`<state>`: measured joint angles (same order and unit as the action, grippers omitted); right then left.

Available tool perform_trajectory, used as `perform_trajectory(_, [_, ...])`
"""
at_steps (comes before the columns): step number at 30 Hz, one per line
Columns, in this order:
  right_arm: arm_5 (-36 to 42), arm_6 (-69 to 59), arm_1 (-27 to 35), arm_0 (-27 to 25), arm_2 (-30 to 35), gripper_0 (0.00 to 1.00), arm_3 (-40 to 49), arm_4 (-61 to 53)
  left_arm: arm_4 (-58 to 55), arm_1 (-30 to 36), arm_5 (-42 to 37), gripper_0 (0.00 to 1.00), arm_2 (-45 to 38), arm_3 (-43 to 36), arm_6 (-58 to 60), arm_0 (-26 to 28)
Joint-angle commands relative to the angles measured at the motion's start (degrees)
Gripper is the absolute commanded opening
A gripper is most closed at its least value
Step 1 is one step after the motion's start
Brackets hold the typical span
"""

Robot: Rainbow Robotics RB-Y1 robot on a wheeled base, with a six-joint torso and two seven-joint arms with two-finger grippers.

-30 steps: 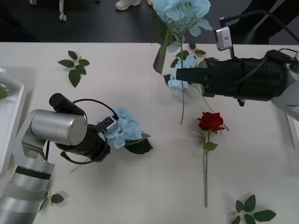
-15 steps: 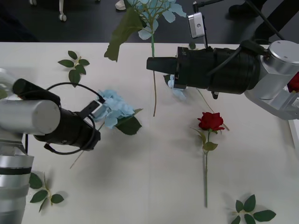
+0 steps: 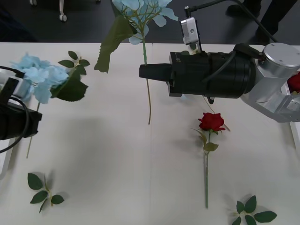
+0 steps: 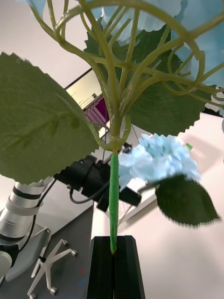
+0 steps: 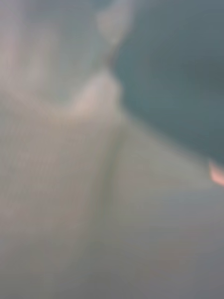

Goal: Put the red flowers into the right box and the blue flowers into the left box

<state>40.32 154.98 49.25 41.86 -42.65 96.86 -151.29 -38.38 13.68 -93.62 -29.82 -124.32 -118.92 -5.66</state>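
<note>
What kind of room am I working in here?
Probably an office or lab: a white table, dark floor with a chair's caster wheels behind, and a lit computer screen beyond the right gripper and its blue flower.

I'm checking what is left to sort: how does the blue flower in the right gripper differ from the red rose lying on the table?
The blue flower hangs off the table, its stem pinched in the right gripper; the red rose lies flat, untouched. The blue flower has a wide, pale, fluffy head; the red rose has a small, tight, deep-red bloom. The blue flower's leaf is far bigger than the red rose's. Both have thin green stems.
</note>
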Motion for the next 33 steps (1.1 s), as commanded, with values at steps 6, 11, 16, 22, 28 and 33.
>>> perform_trajectory(6, [-13.8,0.0,1.2,4.9,-7.1,0.00,10.5,-0.8,2.3,10.8,10.6,0.01,-5.0,3.6,17.1,0.1])
perform_trajectory(11, [-22.9,0.0,4.0,6.7,-10.3,0.00,17.8,-2.3,5.0,14.5,17.8,0.00,-5.5,11.1,22.1,0.1])
perform_trajectory(16, [-25.6,0.0,5.6,6.9,-11.0,0.00,22.2,-2.9,5.3,16.5,24.8,0.00,-7.3,20.3,24.1,0.3])
perform_trajectory(22, [-28.9,0.0,5.7,7.2,-12.4,0.00,24.5,-3.1,5.8,19.2,27.7,0.00,-8.0,27.3,24.1,1.4])
perform_trajectory(28, [-32.4,0.0,0.7,7.2,-14.3,0.00,22.6,-2.8,4.6,20.5,30.3,0.00,-8.1,31.1,24.1,4.3])
perform_trajectory(33, [-34.3,0.0,-3.1,8.6,-16.1,0.00,19.3,-1.5,3.0,20.6,33.5,0.01,-8.1,32.6,24.1,6.8])
